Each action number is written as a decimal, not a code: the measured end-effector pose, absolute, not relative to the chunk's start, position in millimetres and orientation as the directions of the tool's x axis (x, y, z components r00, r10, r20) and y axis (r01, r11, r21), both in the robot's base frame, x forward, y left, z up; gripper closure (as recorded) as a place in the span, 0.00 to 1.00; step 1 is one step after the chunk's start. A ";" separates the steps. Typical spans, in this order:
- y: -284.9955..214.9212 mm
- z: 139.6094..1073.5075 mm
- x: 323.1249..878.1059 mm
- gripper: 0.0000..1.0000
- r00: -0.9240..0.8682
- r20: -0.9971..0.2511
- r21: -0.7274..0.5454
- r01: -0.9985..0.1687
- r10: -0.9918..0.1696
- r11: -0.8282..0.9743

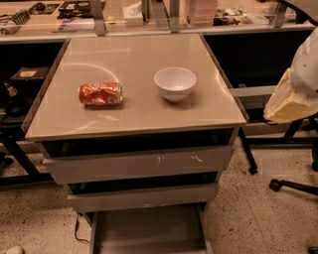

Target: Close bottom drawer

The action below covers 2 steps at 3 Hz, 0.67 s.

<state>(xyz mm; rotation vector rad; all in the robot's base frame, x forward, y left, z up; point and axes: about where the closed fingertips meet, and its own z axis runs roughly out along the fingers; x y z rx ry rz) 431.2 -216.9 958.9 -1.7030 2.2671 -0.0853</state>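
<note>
The bottom drawer [149, 229] is the narrowest of three grey drawers under the tan tabletop [134, 106]. It is pulled far out, and its shallow grey tray shows. Its front runs off the lower edge of the view. The mid-width drawer [144, 197] and the widest drawer [139, 163], which has white scratch marks, each stick out a little. My gripper is in view. It is white with a cream cover [290, 96] and shows at the right edge, off to the right of the cabinet and above the floor.
A crushed red can [100, 94] lies on the tabletop, with a white bowl [175, 83] to its right. A cluttered bench [149, 12] runs behind. A chair base with a caster [290, 184] stands on the speckled floor at the right. Dark shelving stands at the left.
</note>
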 end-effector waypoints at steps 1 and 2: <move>-213.6 916.8 414.9 1.00 -0.293 -0.200 -0.184 -0.926 -0.935 0.330; -213.1 856.6 398.7 1.00 -0.332 -0.188 -0.106 -0.929 -0.924 0.355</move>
